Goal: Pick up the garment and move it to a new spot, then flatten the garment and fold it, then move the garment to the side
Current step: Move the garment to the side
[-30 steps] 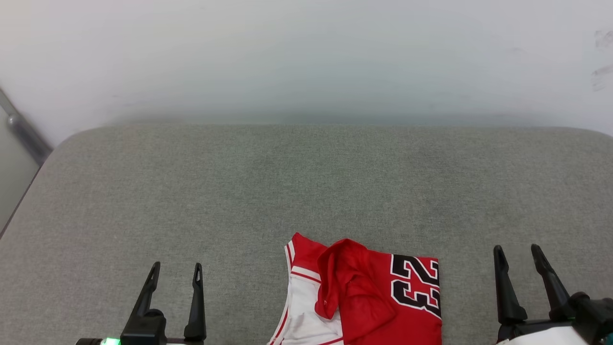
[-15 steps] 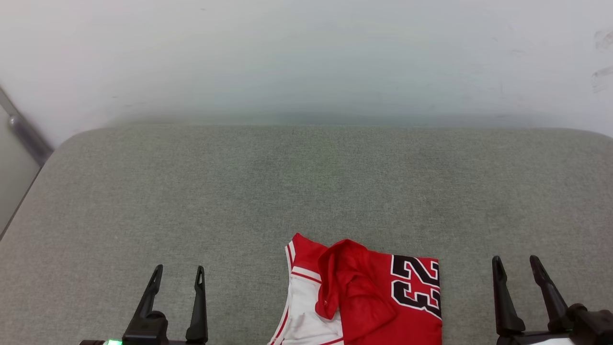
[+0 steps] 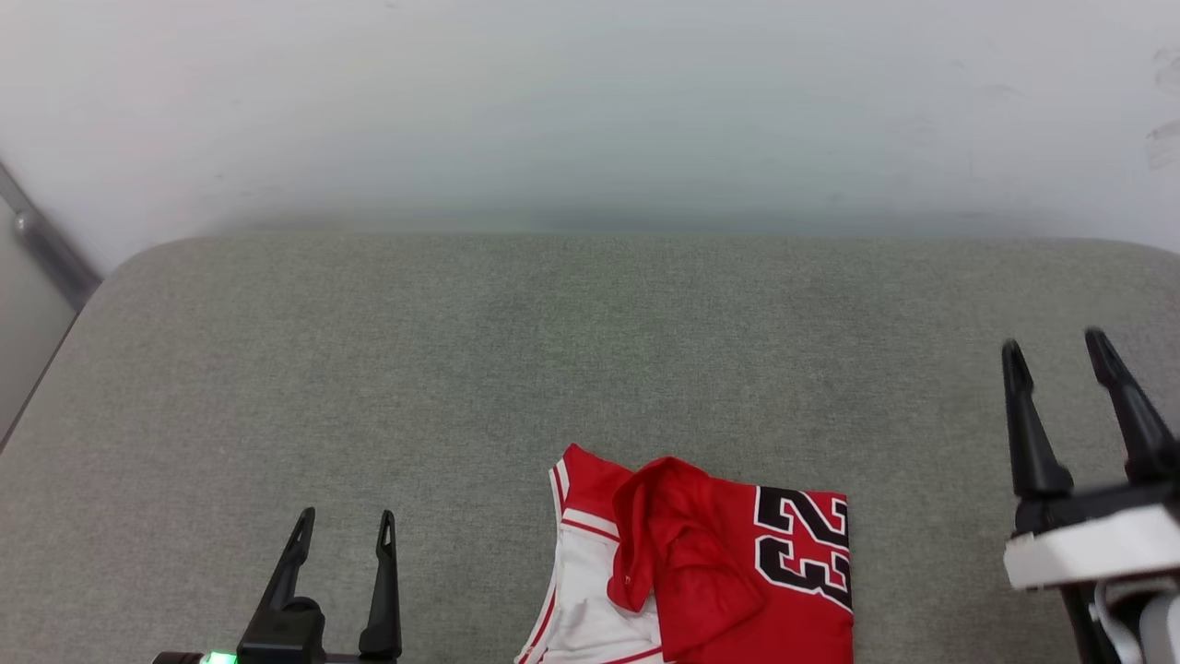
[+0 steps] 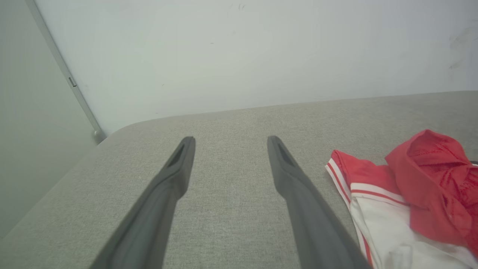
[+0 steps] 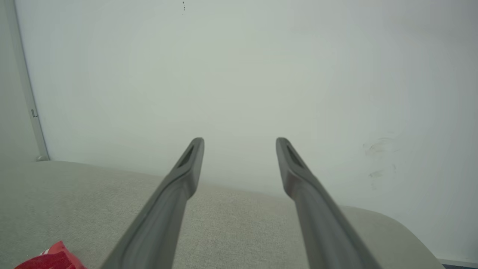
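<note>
At the lower left the left gripper (image 3: 343,518) hovers over the grey padded surface (image 3: 461,369), fingers spread apart and holding nothing. The garment (image 3: 728,576) lies at the middle of the near edge, well apart from both grippers: a compact bundle with the "23" up, a white sleeve at its left and a rumpled red flap across it. That fits a loose fold awaiting its move aside as well as a heap awaiting pickup and flattening; I cannot tell which. At the right the right gripper (image 3: 1054,343) hangs farther up the view, likewise spread and empty
</note>
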Tool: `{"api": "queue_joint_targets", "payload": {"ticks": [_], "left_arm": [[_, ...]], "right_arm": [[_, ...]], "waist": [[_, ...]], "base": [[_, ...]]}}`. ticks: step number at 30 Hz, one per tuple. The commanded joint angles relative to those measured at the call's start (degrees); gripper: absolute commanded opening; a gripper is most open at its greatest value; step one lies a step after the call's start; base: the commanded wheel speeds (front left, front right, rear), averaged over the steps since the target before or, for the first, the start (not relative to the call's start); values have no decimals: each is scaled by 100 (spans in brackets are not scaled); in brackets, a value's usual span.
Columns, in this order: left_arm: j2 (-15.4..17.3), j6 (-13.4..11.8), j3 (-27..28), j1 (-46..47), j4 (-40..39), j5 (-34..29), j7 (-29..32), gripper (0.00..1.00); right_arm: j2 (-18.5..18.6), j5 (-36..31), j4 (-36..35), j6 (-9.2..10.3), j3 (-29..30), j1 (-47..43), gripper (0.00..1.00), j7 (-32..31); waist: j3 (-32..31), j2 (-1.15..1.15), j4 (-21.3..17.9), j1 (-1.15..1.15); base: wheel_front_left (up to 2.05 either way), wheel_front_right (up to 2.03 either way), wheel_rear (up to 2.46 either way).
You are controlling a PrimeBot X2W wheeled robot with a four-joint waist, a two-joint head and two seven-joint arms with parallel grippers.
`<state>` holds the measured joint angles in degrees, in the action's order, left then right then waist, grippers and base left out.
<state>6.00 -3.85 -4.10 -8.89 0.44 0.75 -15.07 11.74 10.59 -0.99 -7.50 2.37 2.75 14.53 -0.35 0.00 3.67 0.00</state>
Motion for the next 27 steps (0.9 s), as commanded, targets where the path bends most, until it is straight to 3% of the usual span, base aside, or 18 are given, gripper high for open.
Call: {"api": "queue_joint_targets", "payload": {"ticks": [1,4,7,13,16,21,27], "left_arm": [[-15,5,-2,48,3,-12,-12,100],[-19,25,-17,87,3,-19,-12,100],[-26,31,-14,115,-9,-4,-12,100],[-44,46,-17,212,-31,10,-12,100],[-55,58,-31,276,-45,10,-12,100],[-86,77,-60,468,-86,18,-12,100],[-124,118,-127,705,-121,16,-12,100]], "right_arm": [[150,48,3,2,-107,203,100,-169],[632,312,-4,2,-479,722,100,-832],[1113,847,1,2,-942,1147,100,-1933],[1897,2667,82,2,-1629,1559,100,-4752],[2063,3569,200,2,-1668,1462,100,-5871],[2022,4339,487,2,-1502,1213,100,-6756],[1682,4674,841,2,-1443,956,100,-6855]], "waist": [[13,0,7,0],[61,0,29,0],[133,0,52,0],[296,0,115,0],[416,0,166,0],[691,0,273,0],[1001,0,452,0]], "base": [[0,0,0],[0,0,0],[0,0,0],[0,0,0],[0,0,0],[0,0,0],[0,0,0]]}}
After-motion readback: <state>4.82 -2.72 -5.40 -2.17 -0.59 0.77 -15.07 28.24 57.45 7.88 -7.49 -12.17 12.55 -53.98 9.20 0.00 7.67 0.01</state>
